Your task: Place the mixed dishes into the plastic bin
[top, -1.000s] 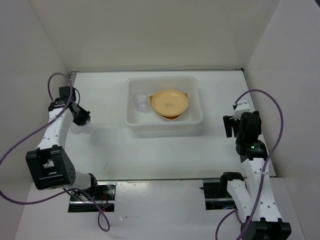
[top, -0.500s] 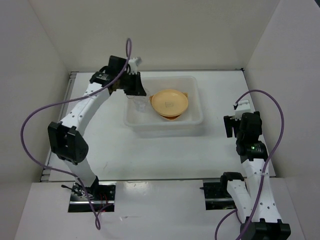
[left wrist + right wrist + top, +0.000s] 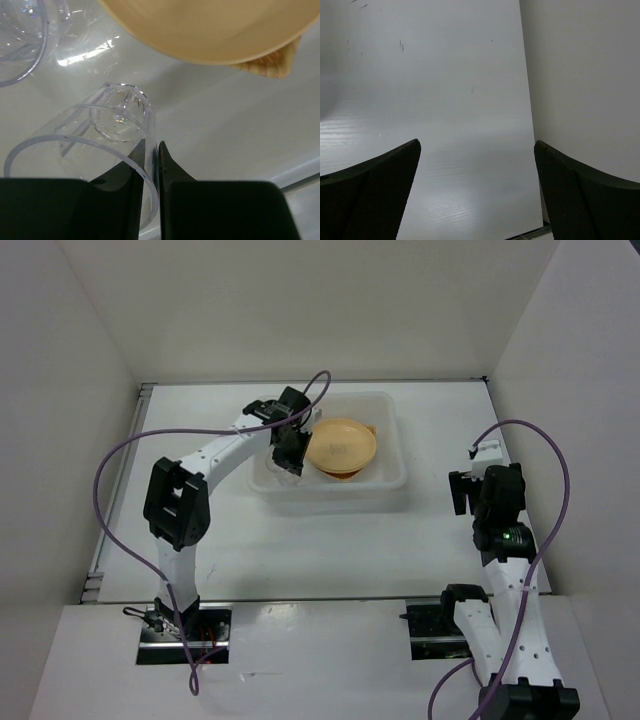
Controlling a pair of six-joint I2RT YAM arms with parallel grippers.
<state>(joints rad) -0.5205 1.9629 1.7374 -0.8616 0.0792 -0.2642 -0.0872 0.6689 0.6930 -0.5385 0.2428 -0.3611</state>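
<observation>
Sitting at 12 o'clock on the table (image 3: 200,530), the bin (image 3: 330,502) holds a plate (image 3: 340,443) atop the basket (image 3: 272,62). At the plate's 9 o'clock, the left gripper (image 3: 151,165), nearly closed, pinches a cup (image 3: 120,115) by its wall. At 3 o'clock, the right gripper (image 3: 477,150) gapes wide, holding nothing.

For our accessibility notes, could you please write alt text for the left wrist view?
The left hand pinches the wall of a small clear glass cup inside a translucent white plastic bin. A second clear cup sits top left; a round pale-orange plate over a tan ribbed dish fills the top.
</observation>
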